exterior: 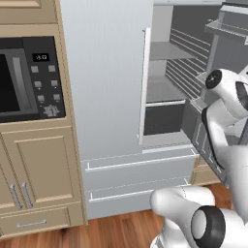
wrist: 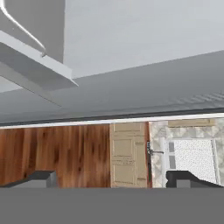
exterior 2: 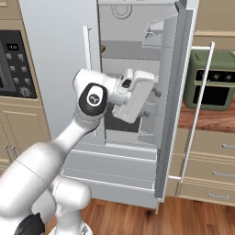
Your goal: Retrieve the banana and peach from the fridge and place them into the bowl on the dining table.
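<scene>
by the open fridge (exterior 2: 59, 55) door the gripper (wrist: 112, 179) gapes, released; right base view adds a green toaster oven (exterior 2: 211, 80).

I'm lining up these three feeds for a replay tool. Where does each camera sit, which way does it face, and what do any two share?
Left base view: behind the arm to its left, facing the fridge, right door open, and the oven; white arm at lower right.
Right base view: behind the arm to its right, facing the open fridge and the green toaster oven; arm from lower left.
Hand view: on the hand, along the open gripper, at grey panels, wood floor.
Both base views share fridge and arm.
</scene>
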